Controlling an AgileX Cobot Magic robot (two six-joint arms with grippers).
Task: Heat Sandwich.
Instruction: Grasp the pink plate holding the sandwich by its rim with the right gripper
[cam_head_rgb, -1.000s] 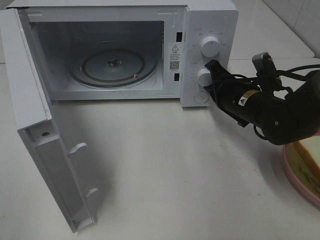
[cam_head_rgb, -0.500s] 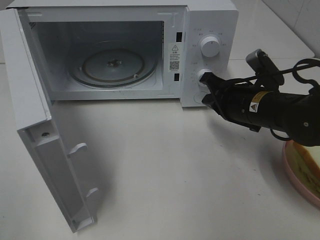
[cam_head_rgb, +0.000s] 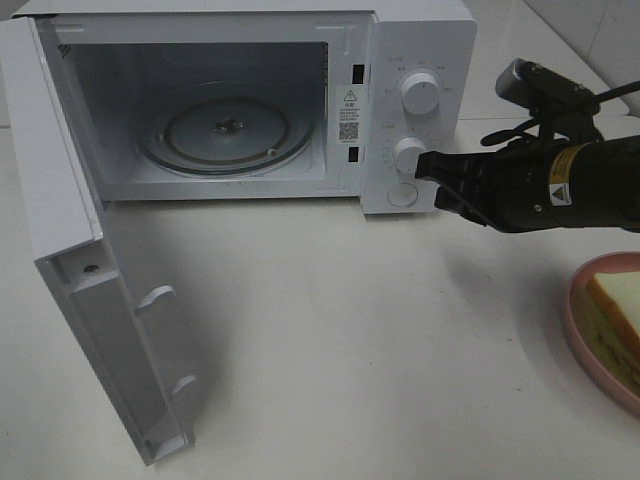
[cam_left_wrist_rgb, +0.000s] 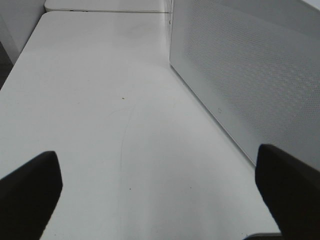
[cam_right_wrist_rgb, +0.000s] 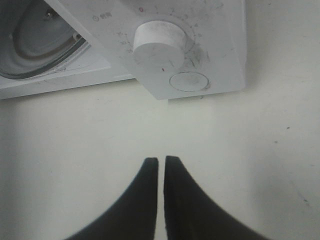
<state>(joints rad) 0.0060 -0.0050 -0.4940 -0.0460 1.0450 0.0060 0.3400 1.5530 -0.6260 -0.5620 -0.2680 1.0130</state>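
The sandwich (cam_head_rgb: 618, 308), pale bread with tan crust, lies on a pink plate (cam_head_rgb: 585, 345) at the right edge of the high view, partly cut off. The white microwave (cam_head_rgb: 420, 45) stands at the back with its door (cam_head_rgb: 70, 250) swung wide open and its glass turntable (cam_head_rgb: 225, 132) bare. My right gripper (cam_head_rgb: 428, 168) is shut and empty, hovering just right of the lower knob (cam_head_rgb: 408, 154); in the right wrist view the gripper (cam_right_wrist_rgb: 161, 161) has its fingers pressed together below the knob (cam_right_wrist_rgb: 159, 42). My left gripper (cam_left_wrist_rgb: 160, 175) is open over bare table beside the microwave's open door.
The open door juts out toward the front left. A round button (cam_head_rgb: 402, 195) sits under the lower knob, and an upper knob (cam_head_rgb: 419, 92) above it. White table (cam_head_rgb: 350, 330) stretches between the microwave and the plate.
My right arm has lifted and levelled out, uncovering the plate and sandwich. Its gripper tip has moved from the round button to beside the lower knob.
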